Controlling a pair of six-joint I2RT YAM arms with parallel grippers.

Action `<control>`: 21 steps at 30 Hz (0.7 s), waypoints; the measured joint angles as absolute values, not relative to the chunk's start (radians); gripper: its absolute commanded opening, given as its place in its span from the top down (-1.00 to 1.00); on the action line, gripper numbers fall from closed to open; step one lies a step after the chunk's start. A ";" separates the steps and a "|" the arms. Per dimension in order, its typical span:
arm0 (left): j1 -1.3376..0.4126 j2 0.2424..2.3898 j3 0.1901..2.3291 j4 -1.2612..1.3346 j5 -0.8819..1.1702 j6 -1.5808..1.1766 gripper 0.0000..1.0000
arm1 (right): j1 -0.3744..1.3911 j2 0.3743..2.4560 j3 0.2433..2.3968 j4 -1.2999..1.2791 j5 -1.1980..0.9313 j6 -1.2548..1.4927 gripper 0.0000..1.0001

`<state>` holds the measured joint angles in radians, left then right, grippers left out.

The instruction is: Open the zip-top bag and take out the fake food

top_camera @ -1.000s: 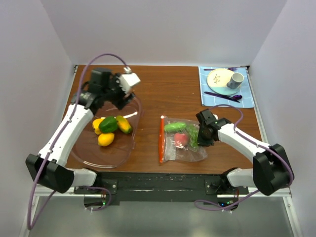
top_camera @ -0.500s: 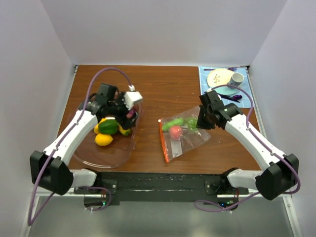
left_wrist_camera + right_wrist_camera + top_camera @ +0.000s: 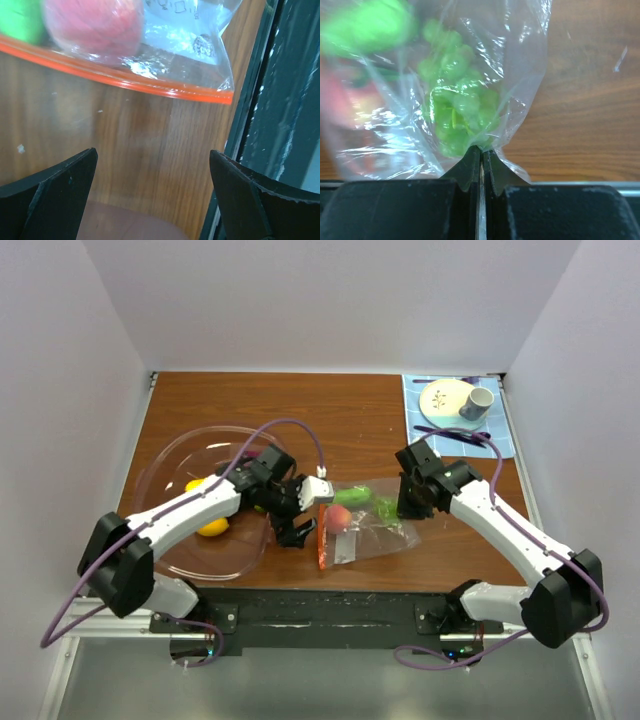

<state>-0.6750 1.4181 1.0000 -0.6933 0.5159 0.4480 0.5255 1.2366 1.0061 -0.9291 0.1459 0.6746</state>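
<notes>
The zip-top bag [image 3: 368, 530] lies at the table's middle front, its orange-red zip strip [image 3: 322, 536] toward the left. Inside it I see fake food: a pink-red fruit [image 3: 340, 518], a green piece [image 3: 355, 497] and green grapes [image 3: 455, 110]. My right gripper [image 3: 408, 502] is shut on the bag's right, closed end [image 3: 481, 150] and holds that end up. My left gripper [image 3: 303, 521] stands open just left of the zip strip [image 3: 125, 80], with only bare wood between its fingers [image 3: 60, 185]. More fake food, yellow lemons [image 3: 212, 528], lies in the bowl.
A large clear pinkish bowl [image 3: 160, 465] sits at the left under my left arm. A blue mat [image 3: 500, 445] at the back right carries a plate [image 3: 445, 398], a cup [image 3: 477, 401] and a purple spoon. The table's black front rail [image 3: 270, 115] runs close to the bag.
My left arm has swung from over the bowl to the right, down to the bag's zip edge, and its jaws have opened wide. The right gripper has kept its hold and shifted the bag.
</notes>
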 measured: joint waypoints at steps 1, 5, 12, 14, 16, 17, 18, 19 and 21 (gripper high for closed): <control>-0.691 1.435 0.984 -0.692 0.500 0.453 -1.00 | 0.525 1.236 0.973 -0.926 0.149 0.676 1.00; -0.744 1.481 0.952 -0.658 0.442 0.471 -1.00 | 0.525 1.239 0.850 -0.904 0.168 0.683 1.00; -0.778 1.594 0.950 -0.586 0.390 0.493 -1.00 | 0.525 1.309 0.755 -0.852 0.197 0.686 1.00; -0.783 1.620 0.957 -0.570 0.390 0.495 -1.00 | 0.528 1.330 0.752 -0.838 0.198 0.686 1.00; -0.795 1.645 0.974 -0.549 0.397 0.498 -1.00 | 0.533 1.342 0.752 -0.828 0.198 0.686 1.00; -0.801 1.656 0.986 -0.534 0.404 0.501 -0.99 | 0.535 1.348 0.752 -0.822 0.199 0.686 1.00; -0.804 1.667 0.998 -0.522 0.413 0.502 -1.00 | 0.537 1.354 0.752 -0.815 0.199 0.686 1.00; -0.808 1.679 1.013 -0.509 0.424 0.507 -0.99 | 0.539 1.361 0.752 -0.810 0.199 0.686 1.00; -0.812 1.704 1.056 -0.500 0.451 0.509 -0.99 | 0.543 1.380 0.752 -0.799 0.199 0.686 1.00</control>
